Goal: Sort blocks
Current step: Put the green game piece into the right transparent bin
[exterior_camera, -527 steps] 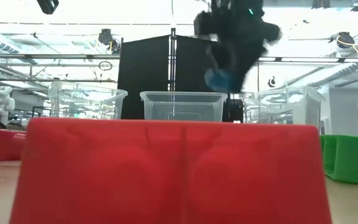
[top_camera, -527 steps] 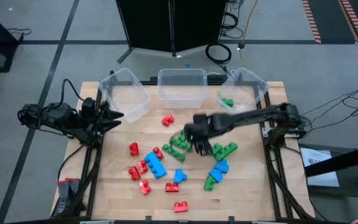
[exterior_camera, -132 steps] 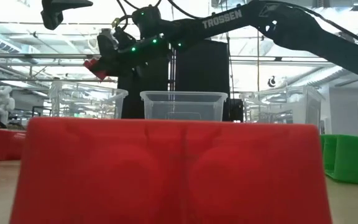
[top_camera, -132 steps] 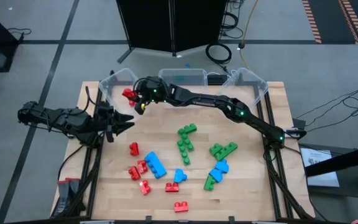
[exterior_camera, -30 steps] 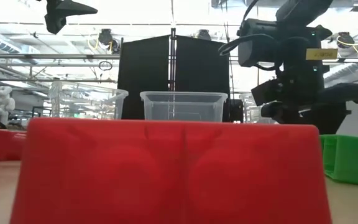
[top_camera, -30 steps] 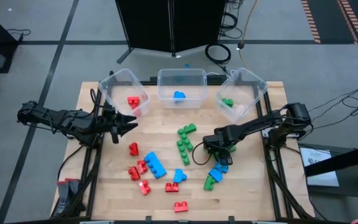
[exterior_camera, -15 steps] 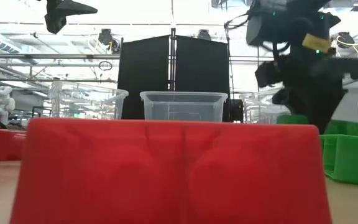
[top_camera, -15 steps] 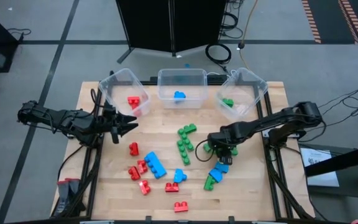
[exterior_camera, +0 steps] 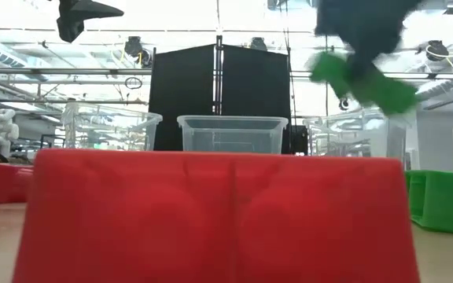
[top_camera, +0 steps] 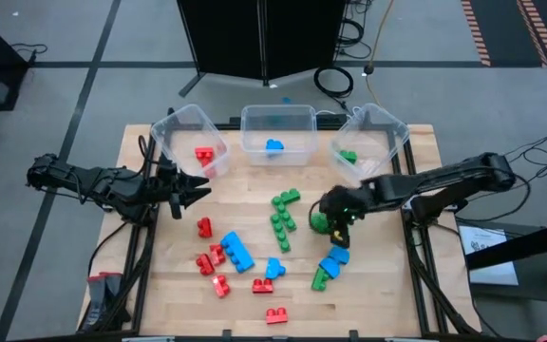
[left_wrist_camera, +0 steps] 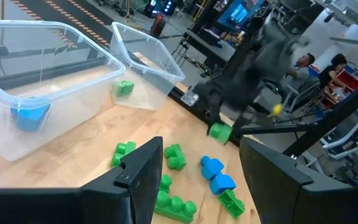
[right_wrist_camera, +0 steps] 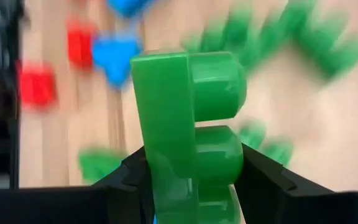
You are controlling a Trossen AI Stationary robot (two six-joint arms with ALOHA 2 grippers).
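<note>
Wooden counter [top_camera: 378, 294] carries three clear bins along its far edge: the left bin [top_camera: 174, 133] holds a red block [top_camera: 204, 157], the middle bin [top_camera: 278, 122] a blue block [top_camera: 273, 145], and the right bin [top_camera: 387, 128] a green block [top_camera: 348, 157]. Loose blocks lie across the boards: red ones [top_camera: 212, 261] toward the left, a long blue one [top_camera: 236, 252] beside them, green ones [top_camera: 281, 217] near the centre, and a blue-and-green cluster [top_camera: 329, 266] to the right. The right gripper [top_camera: 335, 220] hangs above that cluster, its jaws clenched on a green brick [right_wrist_camera: 188, 121], lifted clear of the boards in the low view [exterior_camera: 360, 79]. The left gripper [top_camera: 190, 190] waits at the counter's left edge, jaws released and spread apart.
</note>
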